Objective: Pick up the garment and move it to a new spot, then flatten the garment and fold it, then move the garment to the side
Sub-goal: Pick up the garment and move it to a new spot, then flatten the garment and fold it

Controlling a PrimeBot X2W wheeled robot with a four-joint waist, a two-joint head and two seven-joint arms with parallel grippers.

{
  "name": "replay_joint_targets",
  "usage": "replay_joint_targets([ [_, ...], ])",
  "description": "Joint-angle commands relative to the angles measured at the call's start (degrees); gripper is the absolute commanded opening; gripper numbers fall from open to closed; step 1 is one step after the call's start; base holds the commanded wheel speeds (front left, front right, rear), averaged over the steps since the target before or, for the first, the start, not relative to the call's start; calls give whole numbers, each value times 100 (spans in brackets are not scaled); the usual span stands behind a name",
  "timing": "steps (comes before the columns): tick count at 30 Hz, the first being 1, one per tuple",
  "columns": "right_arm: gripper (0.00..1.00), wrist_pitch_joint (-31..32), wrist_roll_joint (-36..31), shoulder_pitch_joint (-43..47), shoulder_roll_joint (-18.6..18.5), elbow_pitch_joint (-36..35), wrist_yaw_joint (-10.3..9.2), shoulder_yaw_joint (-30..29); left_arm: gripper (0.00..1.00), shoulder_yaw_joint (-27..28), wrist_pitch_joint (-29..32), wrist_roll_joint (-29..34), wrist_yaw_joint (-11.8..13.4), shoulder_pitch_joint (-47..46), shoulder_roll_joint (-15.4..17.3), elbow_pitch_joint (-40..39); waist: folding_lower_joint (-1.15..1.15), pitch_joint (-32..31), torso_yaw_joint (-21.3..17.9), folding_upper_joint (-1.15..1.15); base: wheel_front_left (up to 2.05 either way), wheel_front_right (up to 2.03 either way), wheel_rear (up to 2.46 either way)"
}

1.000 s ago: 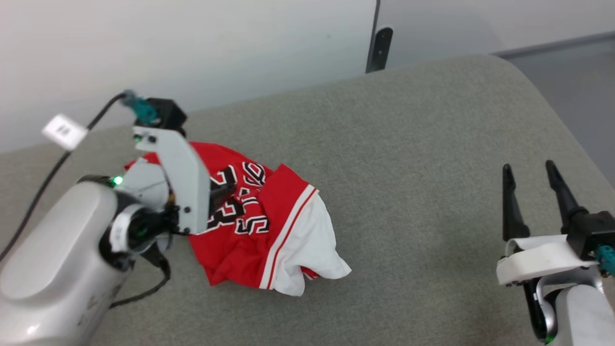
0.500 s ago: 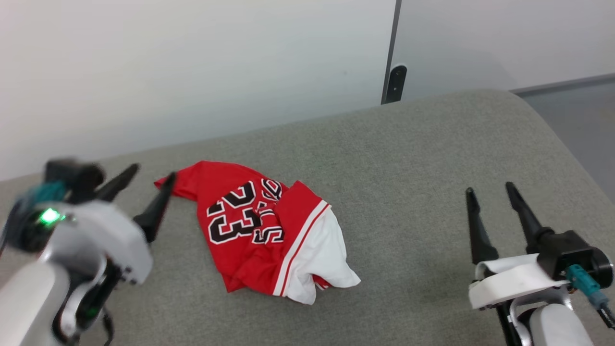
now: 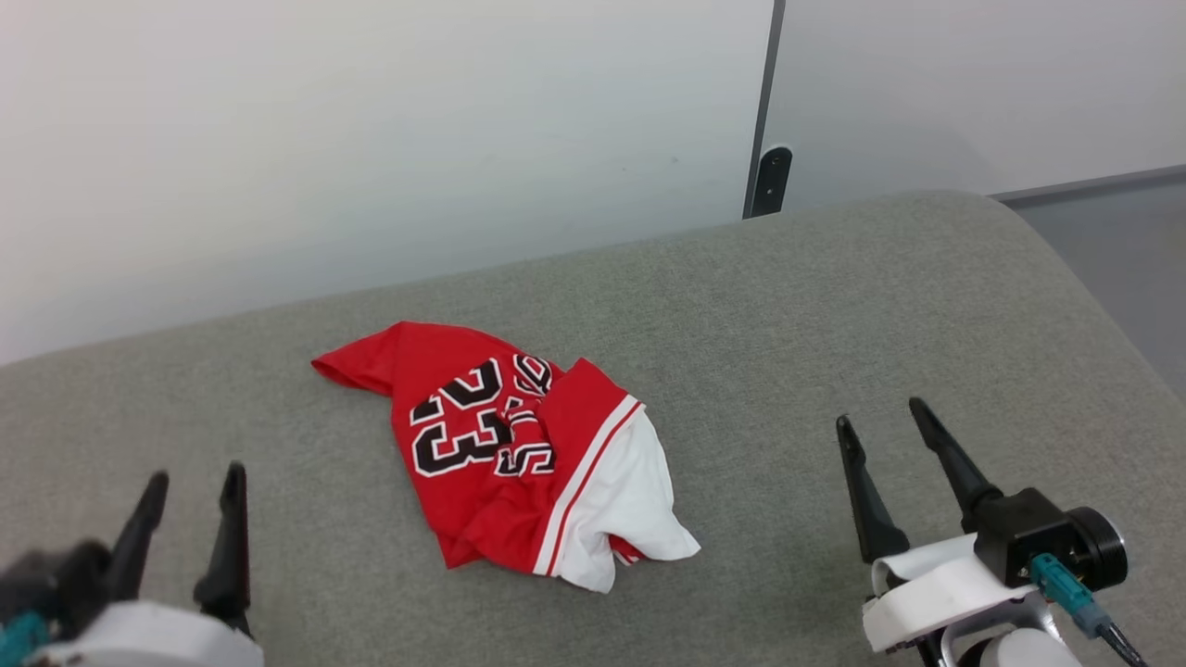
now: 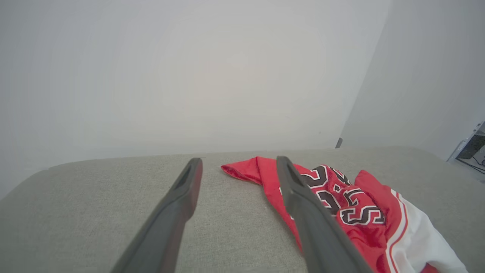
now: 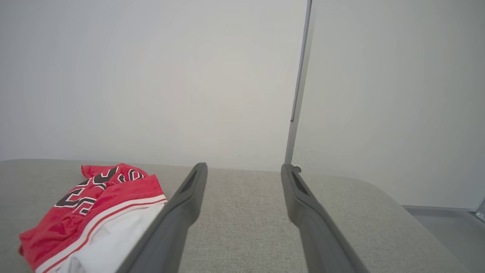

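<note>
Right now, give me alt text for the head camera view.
A crumpled red jersey with a white sleeve and black 23 print lies on a grey surface. The open left gripper and open right gripper sit apart from it near the bottom corners, holding nothing.

Bare grey surface (image 3: 834, 306) lay all round the crumpled garment (image 3: 519, 454), giving open passage from the left gripper (image 3: 197, 472) and right gripper (image 3: 879, 412), both well apart from it. The wall (image 3: 371, 139) closed off the far edge.

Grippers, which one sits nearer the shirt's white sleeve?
The right gripper; the garment's white sleeve lies on its side, while the left gripper faces the red end.
</note>
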Motion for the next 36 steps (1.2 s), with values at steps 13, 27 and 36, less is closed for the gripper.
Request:
replay_joint_targets([
  [13,100,-7,-100,414,-2,-132,-9,-83,100,1346,-193,1573,-488,935,-1711,-64,0,-180,194,0,0,0,0],
  [27,100,-6,-186,909,3,-582,-9,-519,100,2439,-194,2875,-1584,1416,-3366,-95,0,-234,453,0,0,0,0],
  [36,100,-7,-210,1001,2,-457,-9,-644,100,2108,-194,3013,-1838,1253,-3392,498,0,-304,650,0,0,0,0],
])
